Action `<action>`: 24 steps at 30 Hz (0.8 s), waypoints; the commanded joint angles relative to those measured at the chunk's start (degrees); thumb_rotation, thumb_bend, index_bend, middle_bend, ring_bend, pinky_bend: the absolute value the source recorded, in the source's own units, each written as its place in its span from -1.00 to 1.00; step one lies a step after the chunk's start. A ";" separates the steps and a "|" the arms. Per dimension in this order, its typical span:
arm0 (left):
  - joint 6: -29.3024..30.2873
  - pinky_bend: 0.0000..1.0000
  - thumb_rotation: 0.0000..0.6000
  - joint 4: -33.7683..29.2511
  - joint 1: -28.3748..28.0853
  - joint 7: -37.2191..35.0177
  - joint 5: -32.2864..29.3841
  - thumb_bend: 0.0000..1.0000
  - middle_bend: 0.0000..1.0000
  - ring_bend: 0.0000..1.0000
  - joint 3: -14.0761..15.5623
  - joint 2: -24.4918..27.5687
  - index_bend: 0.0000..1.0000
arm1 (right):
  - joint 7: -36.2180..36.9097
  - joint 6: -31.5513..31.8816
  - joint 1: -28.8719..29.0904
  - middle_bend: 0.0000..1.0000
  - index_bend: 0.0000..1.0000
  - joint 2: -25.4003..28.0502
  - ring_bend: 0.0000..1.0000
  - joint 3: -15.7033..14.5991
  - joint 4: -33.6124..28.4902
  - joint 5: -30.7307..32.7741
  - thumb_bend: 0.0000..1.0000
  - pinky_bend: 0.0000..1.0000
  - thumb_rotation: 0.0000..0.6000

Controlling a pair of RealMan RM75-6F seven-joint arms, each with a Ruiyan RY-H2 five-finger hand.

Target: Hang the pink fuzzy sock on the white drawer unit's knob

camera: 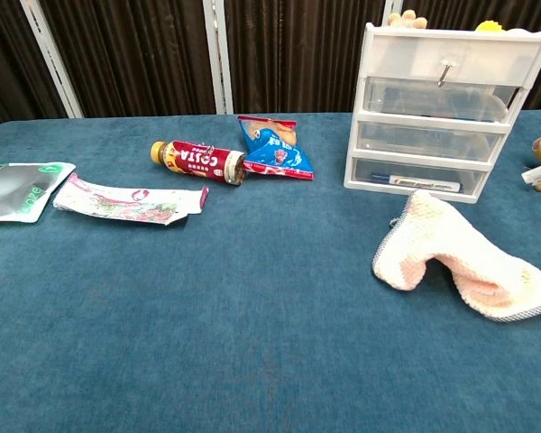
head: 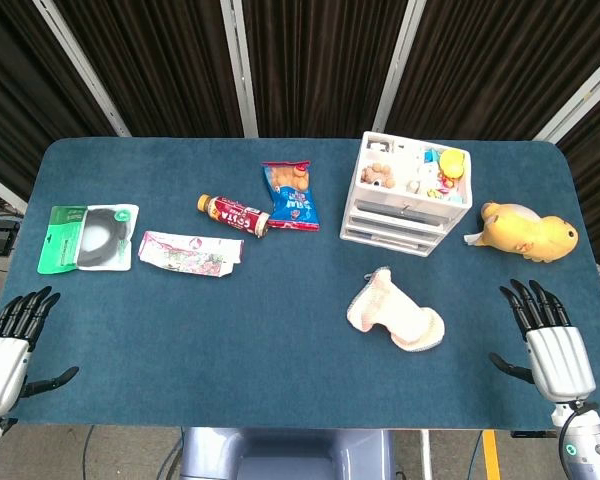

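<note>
Table (head: 280, 340), covered in dark blue felt, carries everything here. White drawer unit (camera: 442, 108) stands toward the far right, three clear-fronted drawers stacked; a small metal knob (camera: 444, 69) sticks out of its top panel, and the open top tray holds a jumble of small toys. The bottom drawer shows a marker pen (camera: 421, 181) lying across it; what the middle one holds cannot be made out. Just in front of the unit, apart from it, lies the pink fuzzy sock (head: 394, 312), folded in a bend, its long axis running from near the drawers toward the near right, grey-edged cuff at the right end. Nothing sits between sock and knob. A yellow plush toy (head: 528, 231) lies right of the unit. Left of it lie a blue snack bag (head: 291, 195) and a red bottle (head: 234, 214) on its side, touching at the bottle's base end, then a pink printed wrapper (head: 190, 251) and a green-and-white pouch (head: 88, 237) at far left.

Both hands hover over the near edge, fingers spread and holding nothing: left hand (head: 8, 352) at the left corner, right hand (head: 550, 345) near the sock's right.
</note>
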 commanded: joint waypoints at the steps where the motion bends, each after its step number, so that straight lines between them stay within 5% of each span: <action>1: 0.22 -1.00 1.00 0.13 0.06 -0.12 0.18 -1.00 -1.00 -1.00 -0.01 0.05 -1.00 | 0.14 -0.27 -0.16 -0.87 -0.82 0.01 -1.00 -0.01 -0.49 -0.06 -0.99 -0.65 1.00; 7: 0.23 -1.00 1.00 0.03 0.08 -0.10 0.36 -1.00 -1.00 -1.00 0.05 -0.07 -1.00 | 0.77 -2.18 -0.21 -0.83 -0.81 0.32 -1.00 0.24 -4.63 1.49 -0.99 -0.65 1.00; 14: -0.22 -1.00 1.00 -0.28 -0.03 -0.15 -0.14 -1.00 -1.00 -1.00 -0.04 -0.04 -1.00 | -1.38 -13.07 2.99 -0.74 -0.68 0.81 -0.93 3.54 -20.11 15.68 -0.99 -0.64 1.00; 24: -0.75 -1.00 1.00 -0.56 -0.24 -2.45 -0.51 -1.00 -1.00 -1.00 -0.05 1.01 -1.00 | -19.76 -14.95 10.28 -0.64 -0.59 -16.26 -0.84 9.28 -13.84 26.62 -0.99 -0.57 1.00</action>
